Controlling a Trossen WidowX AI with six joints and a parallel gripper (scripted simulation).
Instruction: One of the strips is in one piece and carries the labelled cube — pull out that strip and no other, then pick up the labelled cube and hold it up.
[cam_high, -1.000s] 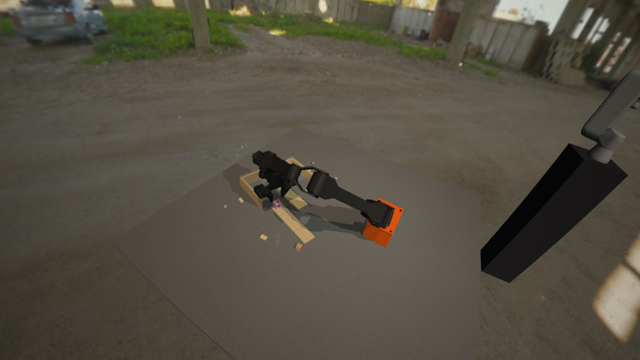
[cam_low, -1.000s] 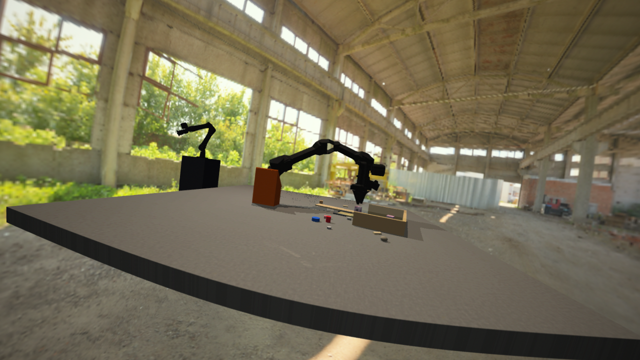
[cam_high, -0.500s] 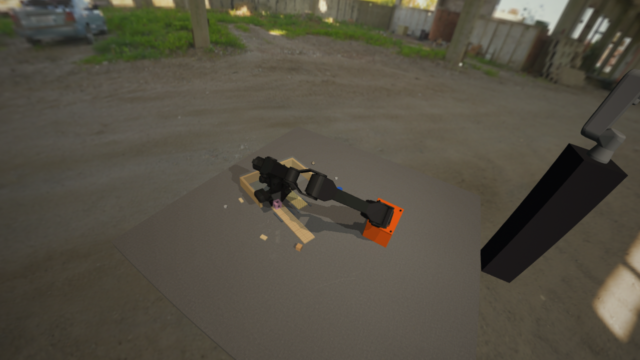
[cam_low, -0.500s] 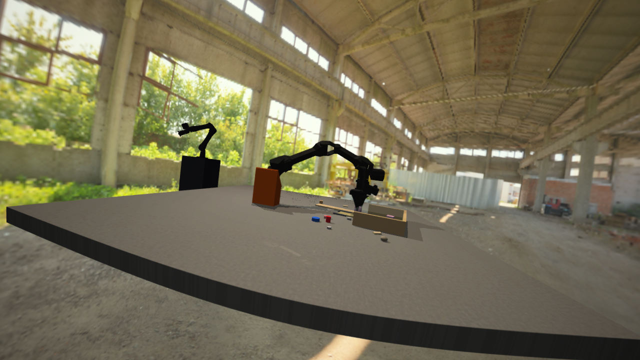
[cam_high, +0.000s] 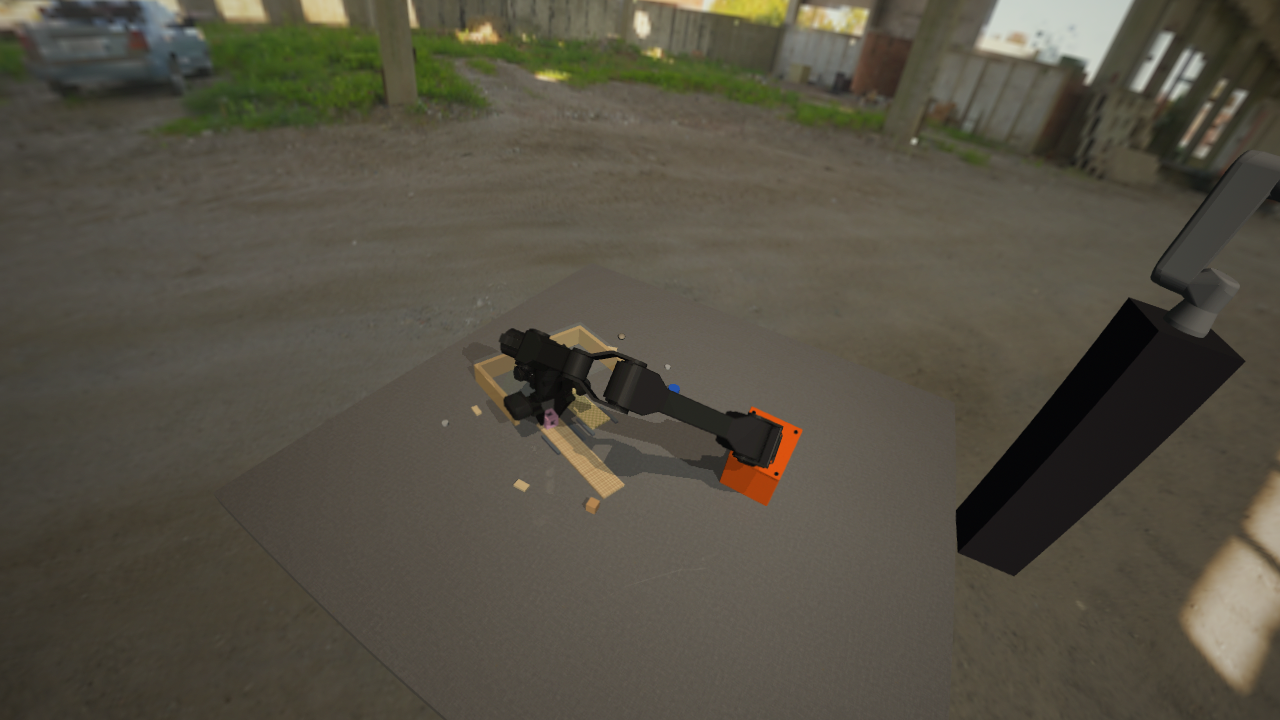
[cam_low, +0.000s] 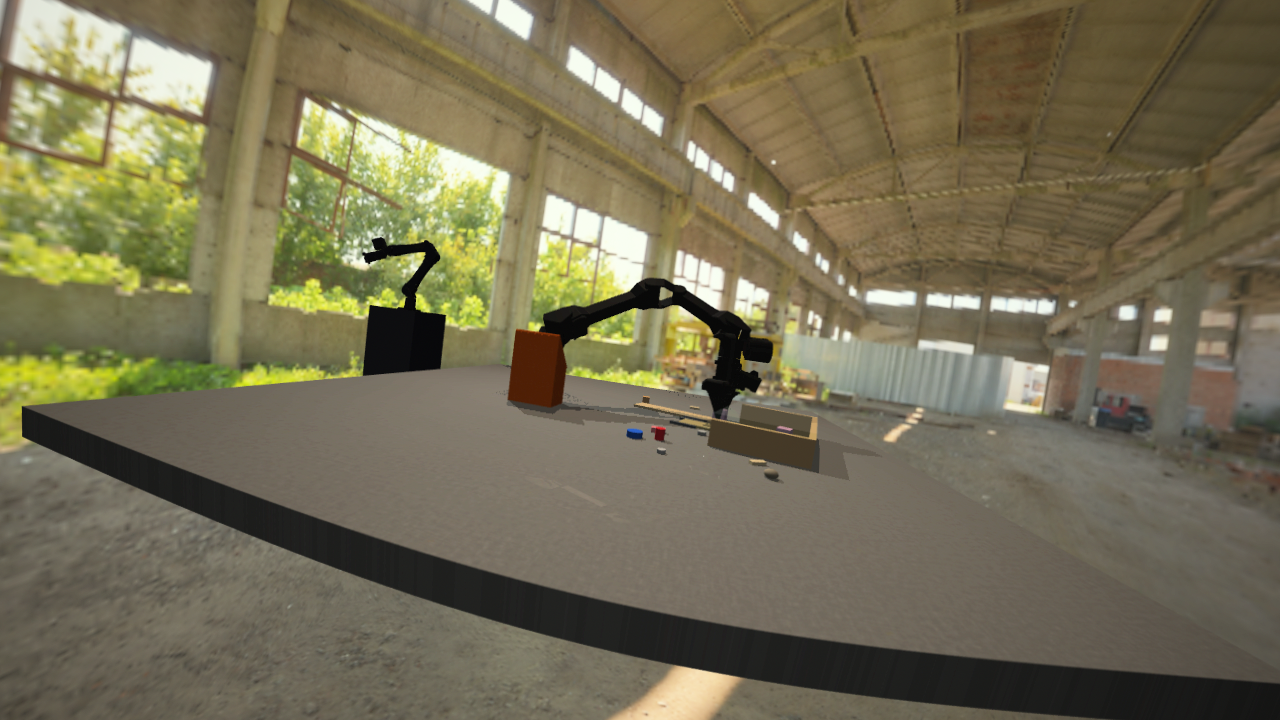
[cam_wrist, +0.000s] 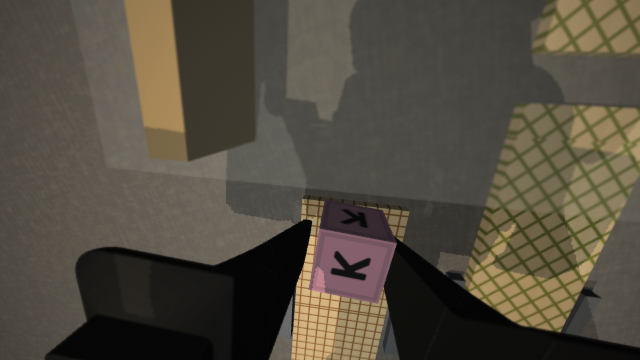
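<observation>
Working from left to right in the wrist view, I see the box (cam_high: 492, 385) (cam_low: 760, 444) (cam_wrist: 155, 80) first. My gripper (cam_high: 553, 412) (cam_low: 720, 413) (cam_wrist: 345, 235) has its jaws partly open astride the pink K cube (cam_high: 550, 420) (cam_low: 721, 415) (cam_wrist: 350, 265); I cannot tell whether they grip it. The cube sits near the end of the brown-lined strip (cam_high: 583, 456) (cam_low: 671, 410) (cam_wrist: 320, 325). Rightward lies a green-lined strip (cam_high: 591, 414) (cam_wrist: 535, 200), then, across a gap, another green-lined piece (cam_wrist: 595, 25).

The gridded strip (cam_high: 583, 462) (cam_wrist: 336, 325) looks like smooth, perhaps matt wood.
</observation>
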